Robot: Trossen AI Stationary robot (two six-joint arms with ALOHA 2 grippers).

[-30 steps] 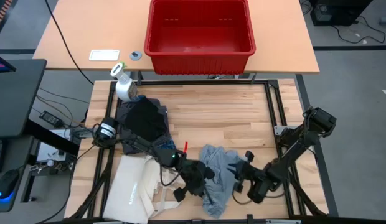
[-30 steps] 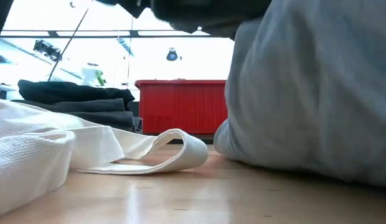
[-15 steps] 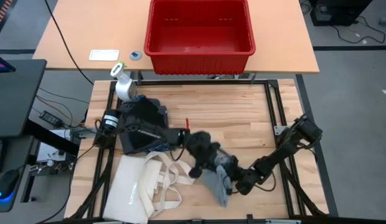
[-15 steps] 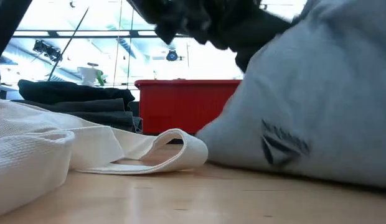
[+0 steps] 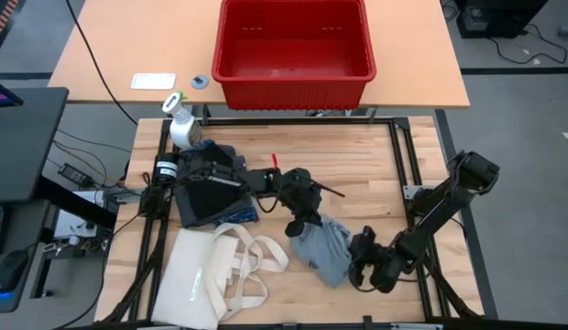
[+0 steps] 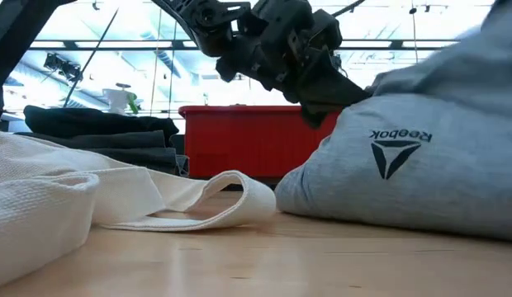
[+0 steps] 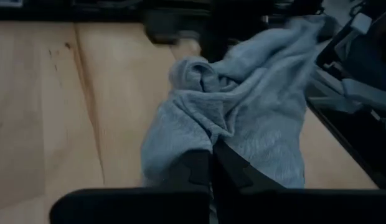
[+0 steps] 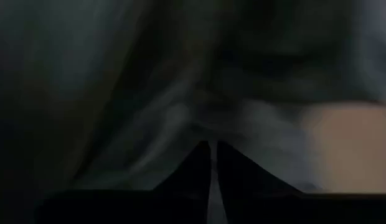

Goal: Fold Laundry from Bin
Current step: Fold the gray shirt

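A light grey garment (image 5: 323,247) with a dark logo (image 6: 396,153) lies bunched on the wooden table, near the front and right of middle. My left gripper (image 5: 300,223) is shut on its far-left top, which also shows in the low view (image 6: 322,87). My right gripper (image 5: 360,258) is shut at its right edge. A pile of black and dark grey garments (image 5: 209,181) lies at the left. The red bin (image 5: 293,46) stands on the far table. My left gripper pinches a raised fold of the garment (image 7: 205,134) between its two fingers, at the garment's far-left top. The fingers slant down from the table's left. The cloth rises to the fingers (image 6: 343,97), and the rest lies heaped on the table. My right gripper is shut on cloth at the garment's right edge (image 5: 348,252), coming low from the table's right. The garment fills its wrist view (image 8: 205,118), so which edge or how many layers it has cannot be told.
A cream tote bag (image 5: 206,275) with looped handles (image 6: 231,198) lies at the near left, beside the garment. A white spray bottle (image 5: 180,126) stands at the far left corner. Bare wood (image 5: 339,165) lies between the garment and the bin.
My left gripper has gone from near the front edge toward the far edge, and has drawn its part of the grey garment up and over. The garment, already bunched a second ago, is now a compact heap with its logo facing the front.
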